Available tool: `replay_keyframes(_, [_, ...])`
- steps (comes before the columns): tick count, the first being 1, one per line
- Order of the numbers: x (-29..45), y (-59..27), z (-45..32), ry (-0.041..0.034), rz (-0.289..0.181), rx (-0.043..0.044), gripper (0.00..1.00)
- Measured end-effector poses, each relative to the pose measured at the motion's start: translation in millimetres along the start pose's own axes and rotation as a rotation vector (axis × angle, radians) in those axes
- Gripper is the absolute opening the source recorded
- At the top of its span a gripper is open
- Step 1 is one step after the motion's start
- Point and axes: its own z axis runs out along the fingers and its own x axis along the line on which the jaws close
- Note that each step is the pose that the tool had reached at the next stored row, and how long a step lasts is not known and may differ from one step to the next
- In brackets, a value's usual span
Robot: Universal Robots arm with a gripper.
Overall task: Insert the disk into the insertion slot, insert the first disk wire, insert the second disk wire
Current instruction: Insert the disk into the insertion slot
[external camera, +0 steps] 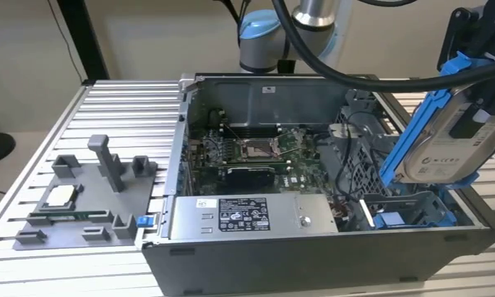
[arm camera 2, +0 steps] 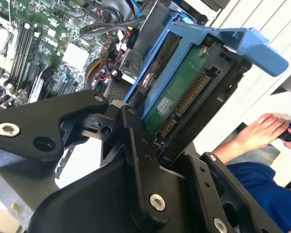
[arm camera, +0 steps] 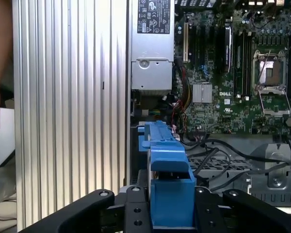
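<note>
The disk [external camera: 447,148], silver-grey with a white label and clipped in a bright blue frame [external camera: 413,124], hangs tilted above the end of the open computer case at the exterior view's right. My gripper [external camera: 481,93] is shut on it from above. In the second wrist view the disk's green board [arm camera 2: 180,91] sits between the black fingers [arm camera 2: 136,145]. The first wrist view has the blue frame [arm camera: 167,179] held in the gripper [arm camera: 167,216]. The insertion slot [external camera: 406,209] is the grey bay below the disk. Dark cables [arm camera: 218,151] lie beside it; which are the disk wires I cannot tell.
Inside the case sit a grey labelled power-supply box [external camera: 243,216] and the motherboard [external camera: 256,154]. A grey fixture plate [external camera: 82,198] with small parts lies on the slatted aluminium table [external camera: 124,117] at the exterior view's left. A person's hand [arm camera 2: 262,131] is at the first wrist view's left edge.
</note>
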Motion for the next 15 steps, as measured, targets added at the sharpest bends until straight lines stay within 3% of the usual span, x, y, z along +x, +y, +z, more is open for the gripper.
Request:
replay_keyframes(8, [0.0, -0.6, 13.0, -0.0112, 0.000, -0.0002, 0.00])
replay_keyframes(15, [-0.1, -7.0, 22.5, -0.0341, -0.001, -0.0006, 0.00])
